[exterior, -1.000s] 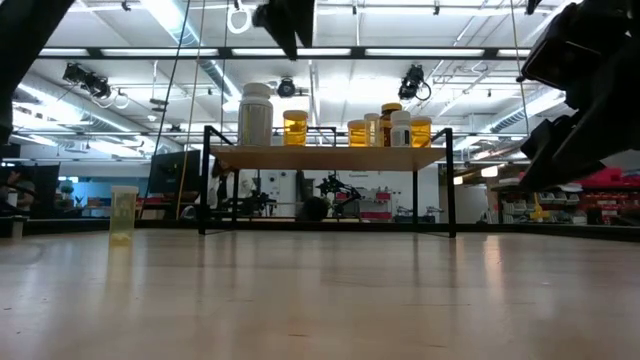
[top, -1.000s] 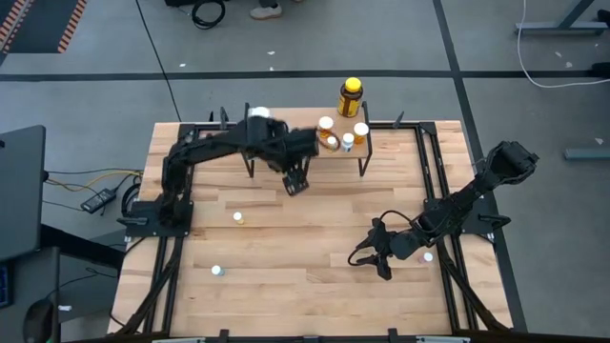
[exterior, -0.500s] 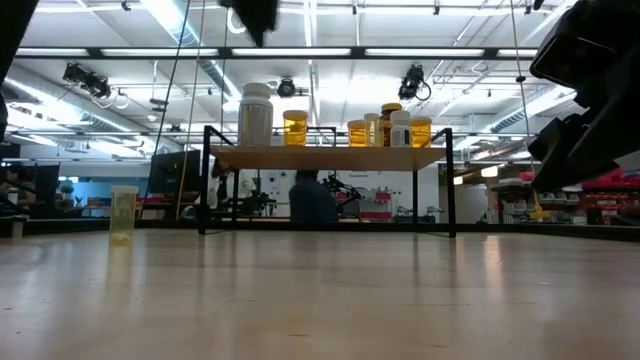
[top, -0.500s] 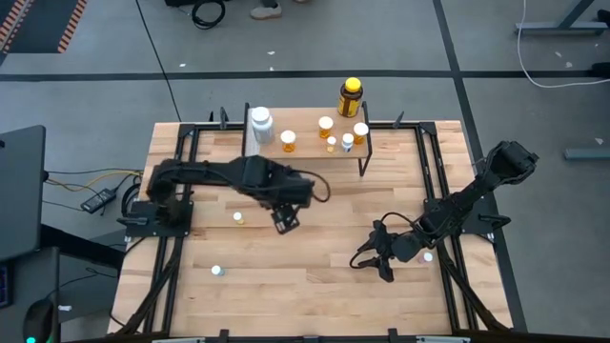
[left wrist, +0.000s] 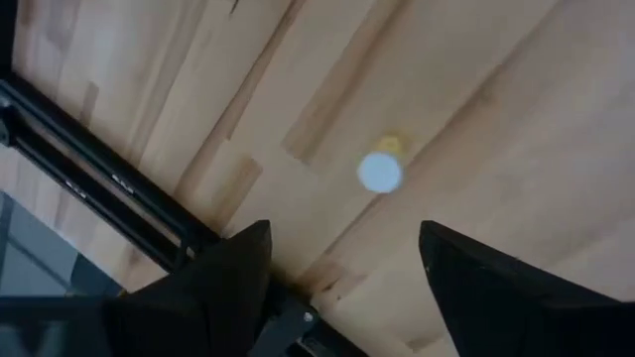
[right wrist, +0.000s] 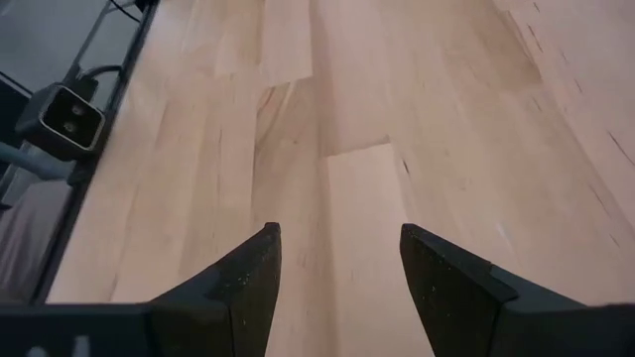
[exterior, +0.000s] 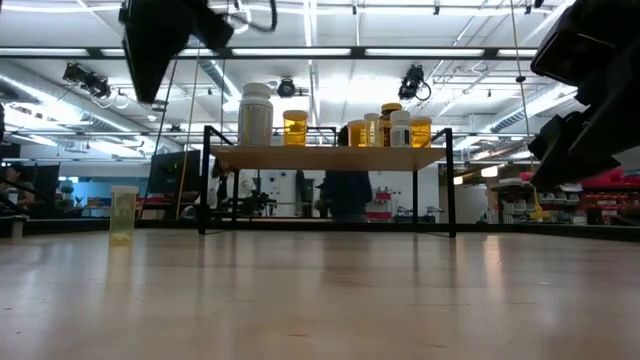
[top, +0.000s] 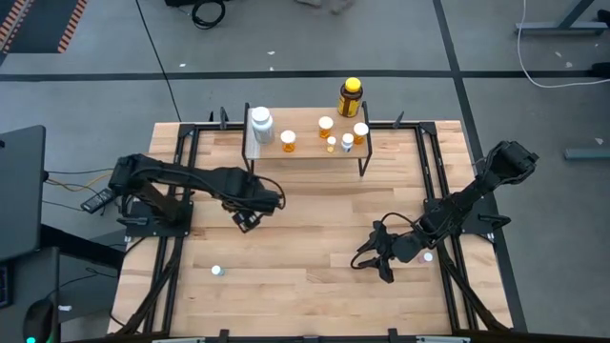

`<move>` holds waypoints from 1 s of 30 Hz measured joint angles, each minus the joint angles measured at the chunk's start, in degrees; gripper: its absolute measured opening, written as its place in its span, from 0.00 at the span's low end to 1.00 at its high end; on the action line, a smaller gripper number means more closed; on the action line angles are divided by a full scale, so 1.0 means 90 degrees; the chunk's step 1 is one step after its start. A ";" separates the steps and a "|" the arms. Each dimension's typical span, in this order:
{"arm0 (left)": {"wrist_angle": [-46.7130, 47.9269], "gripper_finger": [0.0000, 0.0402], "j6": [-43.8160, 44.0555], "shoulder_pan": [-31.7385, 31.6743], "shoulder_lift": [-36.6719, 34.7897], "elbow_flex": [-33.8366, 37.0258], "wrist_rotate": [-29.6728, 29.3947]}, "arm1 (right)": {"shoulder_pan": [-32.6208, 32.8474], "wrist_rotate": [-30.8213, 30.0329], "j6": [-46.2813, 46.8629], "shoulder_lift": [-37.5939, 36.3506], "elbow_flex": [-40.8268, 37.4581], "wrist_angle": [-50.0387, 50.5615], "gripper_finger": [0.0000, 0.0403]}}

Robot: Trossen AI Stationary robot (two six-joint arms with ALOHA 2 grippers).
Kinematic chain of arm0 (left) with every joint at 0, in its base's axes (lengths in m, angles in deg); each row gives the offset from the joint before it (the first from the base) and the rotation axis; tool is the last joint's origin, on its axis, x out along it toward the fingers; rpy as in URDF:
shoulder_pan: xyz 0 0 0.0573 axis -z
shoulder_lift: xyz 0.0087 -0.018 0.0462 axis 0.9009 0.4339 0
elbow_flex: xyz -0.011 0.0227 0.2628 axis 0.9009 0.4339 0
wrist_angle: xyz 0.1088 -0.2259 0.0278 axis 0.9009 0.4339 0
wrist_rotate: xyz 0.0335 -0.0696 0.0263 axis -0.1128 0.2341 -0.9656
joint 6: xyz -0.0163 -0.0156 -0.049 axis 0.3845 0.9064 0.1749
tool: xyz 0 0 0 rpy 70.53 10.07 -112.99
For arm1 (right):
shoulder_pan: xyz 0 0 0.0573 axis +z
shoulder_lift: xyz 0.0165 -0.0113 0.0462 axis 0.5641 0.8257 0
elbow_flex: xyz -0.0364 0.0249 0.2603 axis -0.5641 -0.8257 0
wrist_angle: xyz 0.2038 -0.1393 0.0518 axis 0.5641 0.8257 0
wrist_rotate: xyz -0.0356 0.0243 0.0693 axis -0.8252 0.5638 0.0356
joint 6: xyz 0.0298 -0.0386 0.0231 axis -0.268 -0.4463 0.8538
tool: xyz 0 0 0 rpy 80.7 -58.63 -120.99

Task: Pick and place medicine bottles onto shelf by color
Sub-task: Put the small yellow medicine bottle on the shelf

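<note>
- Overhead, the left gripper [top: 246, 218], fingers apart and empty, hovers above a white-capped amber bottle [left wrist: 380, 171] on the table [top: 315, 286].
- Best centred before descending.
- The right gripper [top: 374, 259] waits, fingers apart.

No legible text, label, brand, number or sign is found in any view. Labels on the bottles [exterior: 294, 128] on the shelf [exterior: 330, 157] cannot be read.
</note>
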 joint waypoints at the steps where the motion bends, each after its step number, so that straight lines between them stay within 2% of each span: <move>1: -0.0090 0.68 0.0002 -0.0017 -0.0003 0.0189 -0.0007 | -0.0001 0.0000 0.0000 0.0000 0.0000 -0.0042 0.53; 8: -0.0969 0.78 -0.0103 -0.0115 -0.0015 0.1122 0.0015 | -0.0041 0.0002 0.0002 0.0000 0.0000 -0.0155 0.53; 21: -0.1975 0.79 -0.0276 -0.0579 -0.0015 0.2067 0.0754 | -0.0061 0.0032 0.0029 0.0002 0.0000 -0.0150 0.53; 30: -0.2651 0.79 -0.0279 -0.0603 -0.0015 0.2607 0.1136 | -0.0061 0.0032 0.0032 0.0002 0.0000 -0.0145 0.53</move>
